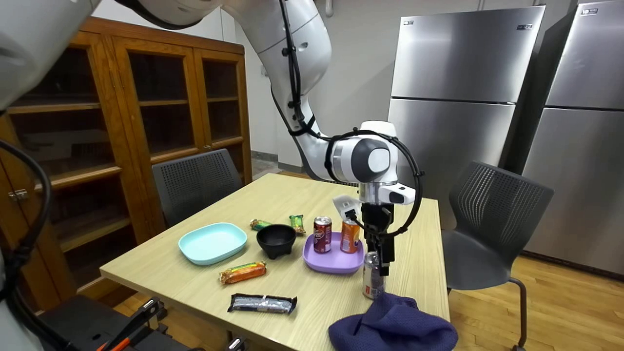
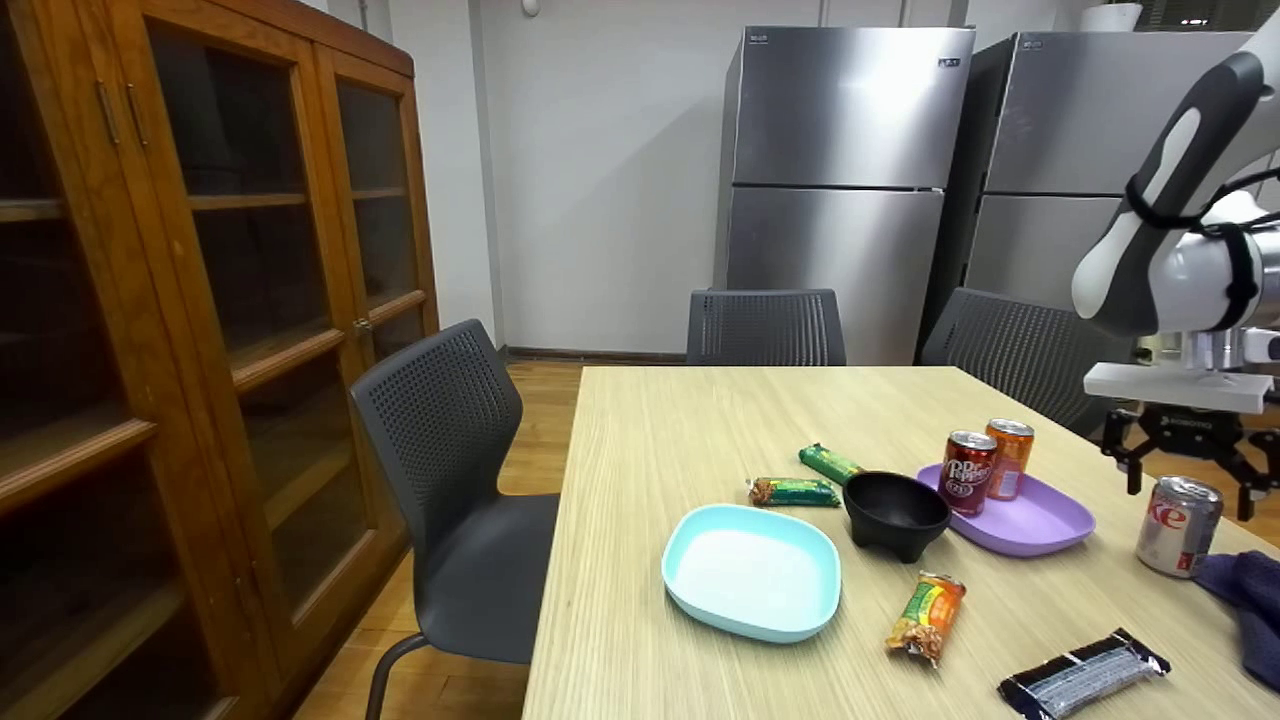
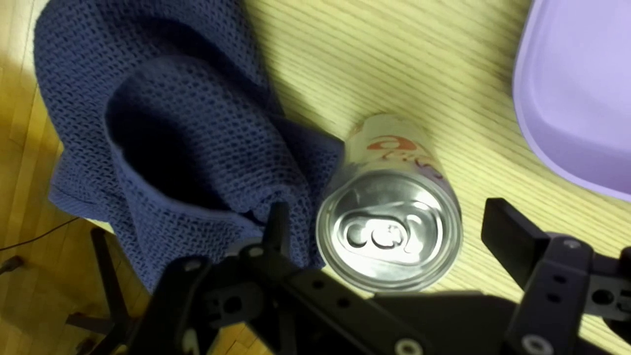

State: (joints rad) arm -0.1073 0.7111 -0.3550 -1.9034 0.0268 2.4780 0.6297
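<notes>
A silver-and-white can (image 1: 372,282) stands upright on the table, beside a crumpled navy cloth (image 1: 395,327). My gripper (image 2: 1189,492) is open just above the can, pointing down, with one finger on either side. In the wrist view, the can (image 3: 389,231) shows its lid between the spread fingers (image 3: 387,217), with visible gaps on both sides. The cloth (image 3: 212,128) lies close against the can there. A purple plate (image 3: 577,108) lies on the opposite side. In both exterior views, a dark red can (image 2: 966,475) and an orange can (image 2: 1010,455) stand on this plate (image 2: 1050,525).
A light blue plate (image 2: 752,575), a black footed bowl (image 2: 897,515), an orange wrapped bar (image 2: 927,615), a black-and-silver wrapped bar (image 2: 1085,675) and two green wrapped bars (image 2: 795,491) lie on the table (image 2: 690,430). Grey chairs (image 1: 497,229) stand around it.
</notes>
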